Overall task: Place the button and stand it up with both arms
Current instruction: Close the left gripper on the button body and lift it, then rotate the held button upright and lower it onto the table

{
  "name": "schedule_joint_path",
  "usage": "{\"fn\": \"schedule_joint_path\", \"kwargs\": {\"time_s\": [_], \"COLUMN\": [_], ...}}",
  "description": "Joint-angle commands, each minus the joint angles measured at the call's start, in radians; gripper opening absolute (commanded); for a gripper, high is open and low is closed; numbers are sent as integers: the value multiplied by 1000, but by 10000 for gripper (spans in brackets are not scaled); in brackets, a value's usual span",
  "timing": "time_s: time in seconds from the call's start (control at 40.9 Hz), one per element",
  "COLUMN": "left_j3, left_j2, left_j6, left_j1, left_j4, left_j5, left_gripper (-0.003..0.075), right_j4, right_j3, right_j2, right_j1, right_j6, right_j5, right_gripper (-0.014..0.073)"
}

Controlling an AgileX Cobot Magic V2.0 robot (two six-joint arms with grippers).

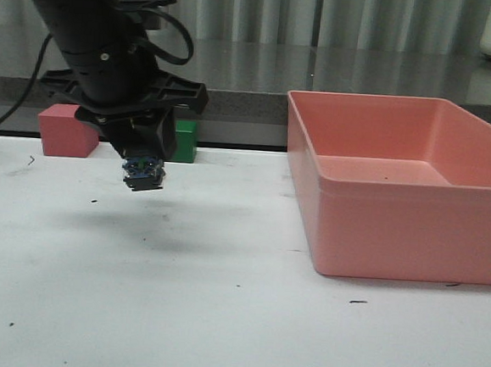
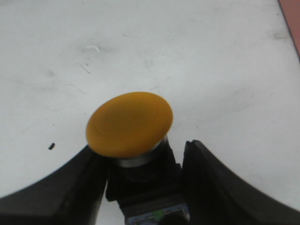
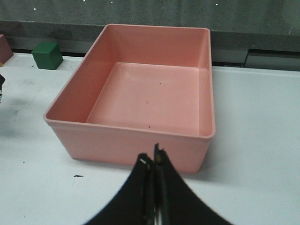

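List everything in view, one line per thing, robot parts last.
button: one, yellow cap on a black body, held above the table in the left pincer
bin: one, pink, empty, on the table's right side
red cube: one, red, at the table's far edge on the left
green cubes: two, green, one at the far edge beside the red cube, partly behind the left arm in the front view, the other cut off at that view's left edge
table: one, white, scuffed with small dark marks
left pincer: one, black, shut on the button
right pincer: one, black, shut and empty, facing the bin
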Motion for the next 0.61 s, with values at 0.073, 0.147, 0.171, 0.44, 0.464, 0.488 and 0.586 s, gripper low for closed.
{"fn": "schedule_joint_path", "kwargs": {"time_s": [0.073, 0.147, 0.171, 0.44, 0.464, 0.488, 0.586], "left_j3": [209, 296, 320, 568, 581, 593, 625], "left_j2": [-130, -136, -136, -136, -136, -136, -136], "left_j6": [-8, -8, -8, 38, 63, 76, 182], "left_j1": [-2, 0, 0, 41, 45, 49, 67], "left_j4": [130, 157, 161, 163, 163, 161, 105], "left_j5": [-393, -547, -588, -1091, -1129, -1150, -1176], "left_gripper": [188, 188, 188, 189, 189, 189, 190], "right_j4": [-17, -17, -17, -17, -17, -17, -17], "right_j3": [-25, -25, -25, -25, -25, -25, -25], "right_j2": [8, 8, 8, 8, 8, 8, 8], "right_j1": [-5, -5, -5, -5, -5, -5, -5], "right_j6": [-9, -9, -9, -9, -9, -9, -9], "right_j5": [-79, -79, -79, -79, -79, -79, -79], "right_gripper": [-69, -69, -69, -69, -69, -69, -69]}}
